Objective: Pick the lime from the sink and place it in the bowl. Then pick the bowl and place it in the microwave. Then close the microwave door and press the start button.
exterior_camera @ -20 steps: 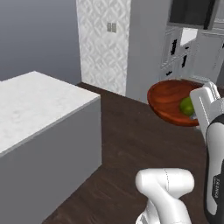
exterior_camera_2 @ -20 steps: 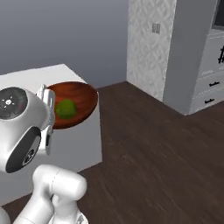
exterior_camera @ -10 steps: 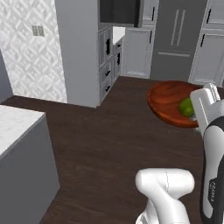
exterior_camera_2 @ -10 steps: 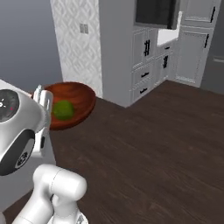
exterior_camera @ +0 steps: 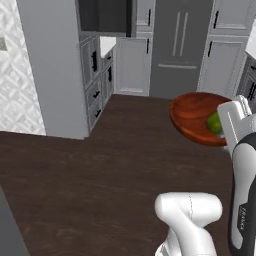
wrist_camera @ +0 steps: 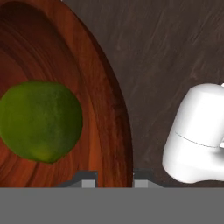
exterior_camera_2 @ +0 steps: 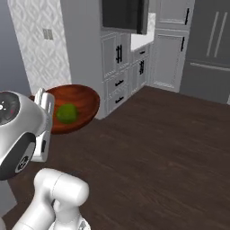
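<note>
lime point(wrist_camera: 40, 120): lies inside the bowl, on the inner slope a little off the middle; round, so no long axis or heading to report.
bowl point(wrist_camera: 105, 100): carried in the air over the dark wood floor point(exterior_camera: 100, 170), not resting on any bench; mouth up, roughly level as far as both base views show, lime not rolling out.
bowl axis: round and shallow, no long axis; in the left base view the rim nearest the arm is the held side, the far rim points toward the cabinets point(exterior_camera: 132, 65).
gripper point(wrist_camera: 114, 178): jaws clamped on the bowl rim, one tip inside the wall and one outside, seen at the bottom of the hand view; narrow gap between them taken up by the wall.
done: lime in bowl, first step looks finished; bowl picked up, so second step is under way.
left: get the bowl to the microwave, set it inside, let go, close the microwave door, press start.
microwave: can't pick it out for sure; a dark box point(exterior_camera_2: 123, 15) set high in the cabinets, too unclear to call.
surroundings: grey cabinets and tall fridge-like doors point(exterior_camera: 180, 45) ahead, patterned wall point(exterior_camera_2: 38, 40) to the side.
risk (judgement): rim-only grip on a wide bowl, could tip and spill the lime.
</note>
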